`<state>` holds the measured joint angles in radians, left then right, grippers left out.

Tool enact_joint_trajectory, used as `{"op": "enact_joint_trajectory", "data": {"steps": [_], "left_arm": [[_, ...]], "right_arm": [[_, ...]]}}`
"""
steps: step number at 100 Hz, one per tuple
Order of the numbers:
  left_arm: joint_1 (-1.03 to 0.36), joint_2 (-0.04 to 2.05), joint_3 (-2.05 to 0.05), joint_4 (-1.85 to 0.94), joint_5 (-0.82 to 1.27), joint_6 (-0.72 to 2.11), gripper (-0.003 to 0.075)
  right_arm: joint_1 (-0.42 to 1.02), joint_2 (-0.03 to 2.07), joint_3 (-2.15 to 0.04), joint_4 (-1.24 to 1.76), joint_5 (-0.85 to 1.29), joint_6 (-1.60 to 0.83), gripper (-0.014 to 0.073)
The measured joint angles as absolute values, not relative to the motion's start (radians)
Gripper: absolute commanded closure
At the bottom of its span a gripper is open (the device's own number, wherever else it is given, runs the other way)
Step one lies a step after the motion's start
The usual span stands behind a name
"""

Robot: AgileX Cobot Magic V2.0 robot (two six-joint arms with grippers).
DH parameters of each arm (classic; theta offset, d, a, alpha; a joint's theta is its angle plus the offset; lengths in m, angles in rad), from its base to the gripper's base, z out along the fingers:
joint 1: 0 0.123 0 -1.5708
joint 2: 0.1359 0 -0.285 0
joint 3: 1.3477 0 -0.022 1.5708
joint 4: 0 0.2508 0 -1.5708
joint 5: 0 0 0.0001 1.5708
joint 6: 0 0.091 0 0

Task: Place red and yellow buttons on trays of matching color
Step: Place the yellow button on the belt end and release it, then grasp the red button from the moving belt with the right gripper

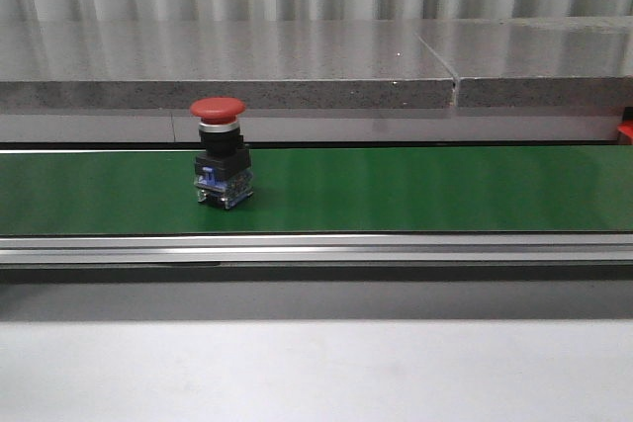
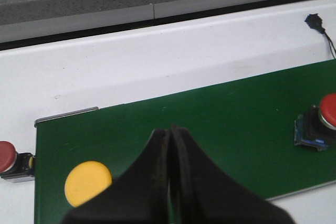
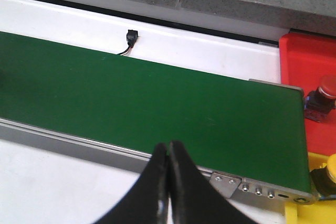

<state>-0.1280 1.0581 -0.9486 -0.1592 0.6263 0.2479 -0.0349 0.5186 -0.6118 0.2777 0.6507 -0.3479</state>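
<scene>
A red button (image 1: 219,150) with a black and blue base stands upright on the green belt (image 1: 396,190); it also shows in the left wrist view (image 2: 320,127). A yellow button (image 2: 87,182) lies on the belt (image 2: 210,140) close beside my shut, empty left gripper (image 2: 170,129). Another red button (image 2: 10,160) sits off the belt's end. My right gripper (image 3: 169,146) is shut and empty over the belt's near rail. A red tray (image 3: 307,72) holds a red button (image 3: 321,95); a yellow tray (image 3: 315,211) holds a yellow button (image 3: 328,174).
A grey stone ledge (image 1: 297,71) runs behind the belt. A metal rail (image 1: 316,247) edges its front, with white table (image 1: 316,373) before it. A small black connector with wires (image 3: 131,38) lies on the white surface behind the belt.
</scene>
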Motion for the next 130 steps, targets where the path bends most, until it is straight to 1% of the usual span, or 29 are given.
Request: {"op": "enact_joint_trajectory", "data": {"steps": [30, 57, 76, 89, 94, 96, 98, 99, 103, 104, 106, 111, 113, 117, 121, 126, 130], "left_arm": [[-0.158, 0.795, -0.741, -0.163, 0.590, 0.250, 0.0741], [-0.158, 0.548, -0.602, -0.163, 0.676, 0.250, 0.0741], [-0.158, 0.433, -0.573, -0.163, 0.699, 0.252, 0.0741], [-0.158, 0.408, -0.571, -0.163, 0.699, 0.252, 0.0741], [-0.158, 0.406, -0.570, -0.163, 0.701, 0.252, 0.0741], [-0.158, 0.405, -0.568, -0.163, 0.701, 0.252, 0.0741], [-0.158, 0.405, -0.569, -0.163, 0.701, 0.252, 0.0741], [-0.158, 0.405, -0.569, -0.163, 0.701, 0.252, 0.0741], [-0.158, 0.405, -0.569, -0.163, 0.701, 0.252, 0.0741], [-0.158, 0.405, -0.569, -0.163, 0.701, 0.252, 0.0741], [-0.158, 0.405, -0.569, -0.163, 0.701, 0.252, 0.0741], [-0.158, 0.405, -0.569, -0.163, 0.701, 0.252, 0.0741], [-0.158, 0.405, -0.569, -0.163, 0.701, 0.252, 0.0741], [-0.158, 0.405, -0.569, -0.163, 0.701, 0.252, 0.0741], [-0.158, 0.405, -0.569, -0.163, 0.701, 0.252, 0.0741], [-0.158, 0.405, -0.569, -0.163, 0.701, 0.252, 0.0741], [-0.158, 0.405, -0.569, -0.163, 0.701, 0.252, 0.0741]], "right_arm": [[-0.035, 0.519, -0.612, 0.278, 0.651, -0.348, 0.0662], [-0.035, 0.526, -0.612, 0.291, 0.651, -0.348, 0.0662], [-0.032, 0.613, -0.661, 0.304, 0.666, -0.348, 0.0661], [0.023, 0.711, -0.758, 0.306, 0.693, -0.348, 0.0645], [0.052, 0.752, -0.797, 0.306, 0.708, -0.348, 0.0603], [0.065, 0.772, -0.813, 0.306, 0.712, -0.348, 0.0576], [0.078, 0.792, -0.824, 0.306, 0.720, -0.348, 0.0531], [0.082, 0.799, -0.836, 0.306, 0.724, -0.348, 0.0531], [0.108, 0.840, -0.869, 0.306, 0.731, -0.348, 0.0442], [0.112, 0.848, -0.875, 0.306, 0.733, -0.348, 0.0409], [0.124, 0.869, -0.891, 0.306, 0.739, -0.348, 0.0374], [0.152, 0.921, -0.929, 0.309, 0.750, -0.348, 0.0223], [0.164, 0.944, -0.944, 0.308, 0.754, -0.348, 0.0186], [0.189, 0.990, -0.973, 0.308, 0.760, -0.348, 0.0066], [0.213, 1.035, -0.997, 0.308, 0.765, -0.348, -0.0004], [0.240, 1.087, -1.033, 0.308, 0.776, -0.348, -0.0071], [0.257, 1.124, -1.065, 0.308, 0.785, -0.348, -0.0063]]}}
